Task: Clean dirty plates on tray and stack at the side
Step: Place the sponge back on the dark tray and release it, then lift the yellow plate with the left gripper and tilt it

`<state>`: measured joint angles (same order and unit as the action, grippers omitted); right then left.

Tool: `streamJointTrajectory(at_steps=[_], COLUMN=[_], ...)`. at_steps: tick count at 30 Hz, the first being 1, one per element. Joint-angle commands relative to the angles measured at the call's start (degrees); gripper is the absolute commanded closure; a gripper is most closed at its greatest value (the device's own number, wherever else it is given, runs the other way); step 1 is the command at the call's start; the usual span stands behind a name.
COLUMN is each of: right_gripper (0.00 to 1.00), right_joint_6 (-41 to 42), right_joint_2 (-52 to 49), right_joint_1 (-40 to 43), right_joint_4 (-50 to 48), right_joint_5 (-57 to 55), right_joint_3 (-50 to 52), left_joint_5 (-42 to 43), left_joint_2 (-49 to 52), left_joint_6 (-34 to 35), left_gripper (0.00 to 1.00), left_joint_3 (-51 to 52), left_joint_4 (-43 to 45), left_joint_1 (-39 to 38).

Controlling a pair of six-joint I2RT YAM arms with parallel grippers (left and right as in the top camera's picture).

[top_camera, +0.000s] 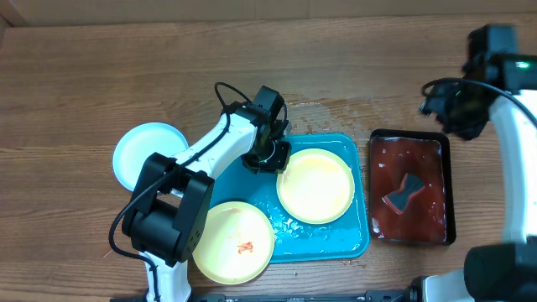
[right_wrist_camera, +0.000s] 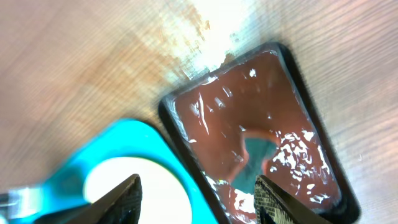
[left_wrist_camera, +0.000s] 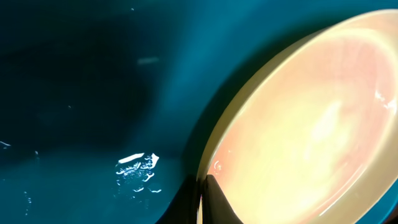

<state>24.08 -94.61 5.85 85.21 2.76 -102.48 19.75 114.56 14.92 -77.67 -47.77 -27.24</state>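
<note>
Wood table (top_camera: 101, 75) carries a turquoise tray (top_camera: 336, 242) under the left pincer (top_camera: 268, 158), with a dark red tray (top_camera: 424, 164) right of it. The pale blue plate (top_camera: 138, 155) sits left of the pincer. The smeared yellow plate (top_camera: 233, 243) is back toward the arm's base, overlapping the turquoise tray's corner.

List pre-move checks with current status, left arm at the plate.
1. Left gripper shut on rim of centre plate: ok.
2. Centre plate free of smears: ok, none visible.
3. Right gripper open and empty: ok.
4. Sponge lying in red tray: ok.
5. Front plate clean: not ok, red smear.
6. Blue-white plate on the table, left of turquoise tray: ok.
</note>
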Motion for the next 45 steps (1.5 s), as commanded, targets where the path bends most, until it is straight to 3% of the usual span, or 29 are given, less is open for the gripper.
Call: streamJointTrajectory(at_steps=[1,8,32,33,34,35,37,38,41,45], right_gripper=[0.42,0.65,0.65,0.57,0.48,0.39,0.33,0.29,0.27,0.27], right_joint_6=[-1.68,-3.37,-5.07,-5.07,-5.07,-5.09,-5.11,-5.11,-6.16,-6.19], right_joint_2=[2.03,2.03,2.03,2.03,2.03,2.03,2.03,2.03,2.03,2.03], right_joint_1=[-0.26,-0.26,-0.26,-0.26,-0.26,-0.26,-0.26,-0.26,-0.26,-0.26], right_joint_4=[3.45,9.60,11.32,11.41,11.54,11.61,11.82,11.82,11.80,11.82], right_joint_5=[0.39,0.94,2.12,2.12,2.16,2.36,2.54,2.58,4.31,5.09], right_joint_3=[-10.99,-22.71,-23.26,-23.26,-23.26,-23.26,-23.26,-23.26,-23.26,-23.26], left_joint_5=[4.70,6.88,1.97,0.90,-1.36,-3.58,-7.30,-7.96,-8.96,-8.79], left_joint_2=[-0.37,-1.77,-10.49,-10.49,-10.45,-10.36,-9.97,-9.75,-8.37,-5.22], left_joint_6=[0.96,1.01,2.23,2.25,2.25,2.29,2.38,2.19,0.92,0.48], left_gripper=[0.96,0.96,0.96,0.96,0.94,0.79,0.50,0.44,0.37,0.38], left_joint_3=[-1.81,-4.94,-6.12,-6.12,-6.12,-6.12,-6.08,-6.08,-6.05,-6.05], left_joint_4=[0.42,-0.26,-4.68,-4.72,-5.07,-5.60,-6.95,-7.54,-8.17,-7.93], left_joint_1=[0.26,0.26,0.26,0.26,0.26,0.26,0.26,0.26,0.24,-0.15])
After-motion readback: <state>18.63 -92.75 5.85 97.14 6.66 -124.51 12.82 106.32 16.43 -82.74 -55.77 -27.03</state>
